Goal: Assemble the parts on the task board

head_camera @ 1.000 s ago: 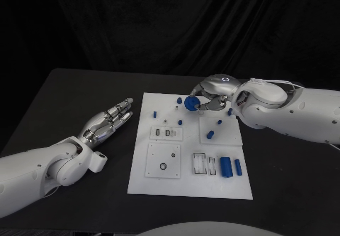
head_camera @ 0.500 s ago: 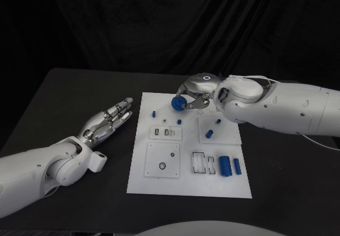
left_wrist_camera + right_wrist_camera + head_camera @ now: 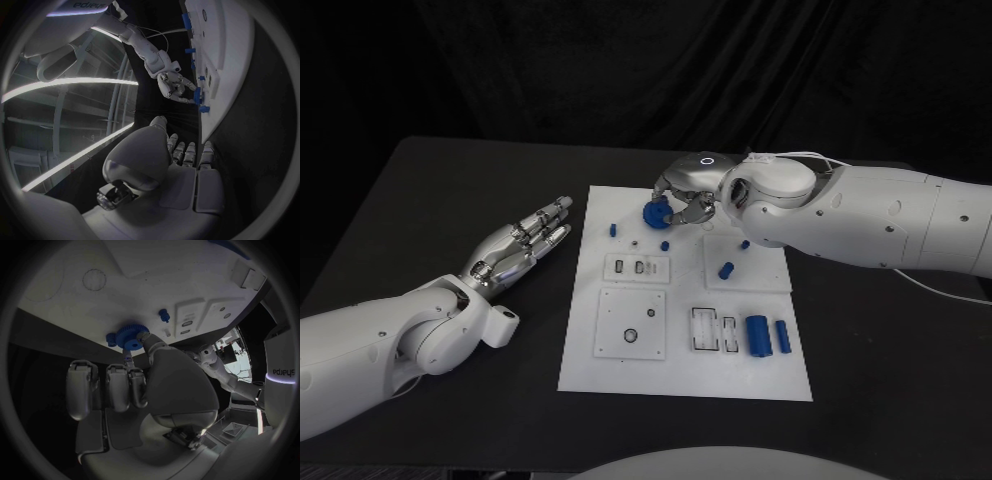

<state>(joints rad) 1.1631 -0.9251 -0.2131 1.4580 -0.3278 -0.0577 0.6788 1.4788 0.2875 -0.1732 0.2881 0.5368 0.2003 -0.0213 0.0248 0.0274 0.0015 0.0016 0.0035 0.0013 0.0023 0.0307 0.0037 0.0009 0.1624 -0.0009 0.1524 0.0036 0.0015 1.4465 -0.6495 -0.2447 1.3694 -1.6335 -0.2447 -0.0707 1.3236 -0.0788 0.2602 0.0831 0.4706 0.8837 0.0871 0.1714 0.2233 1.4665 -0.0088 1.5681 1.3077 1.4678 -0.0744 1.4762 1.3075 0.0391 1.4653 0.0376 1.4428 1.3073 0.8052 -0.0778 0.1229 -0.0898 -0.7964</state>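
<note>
My right hand (image 3: 687,196) hovers over the far end of the white task board (image 3: 632,370) and pinches a blue gear (image 3: 655,213). In the right wrist view the gear (image 3: 130,335) sits at my fingertips just above the board (image 3: 156,270). My left hand (image 3: 521,245) is held above the table to the left of the board, fingers stretched out and holding nothing. The left wrist view shows the right hand (image 3: 177,89) with the gear (image 3: 197,95) at the board's (image 3: 231,75) far end.
Small blue pegs (image 3: 613,231) stand near the board's far left. A blue piece (image 3: 726,270) lies on the right square plate. Two blue cylinders (image 3: 759,337) lie at the near right beside slotted plates (image 3: 713,332). A plate with a round hole (image 3: 632,325) sits near left.
My right hand has carried the blue gear leftward along the board's far end. The left hand has not moved.
</note>
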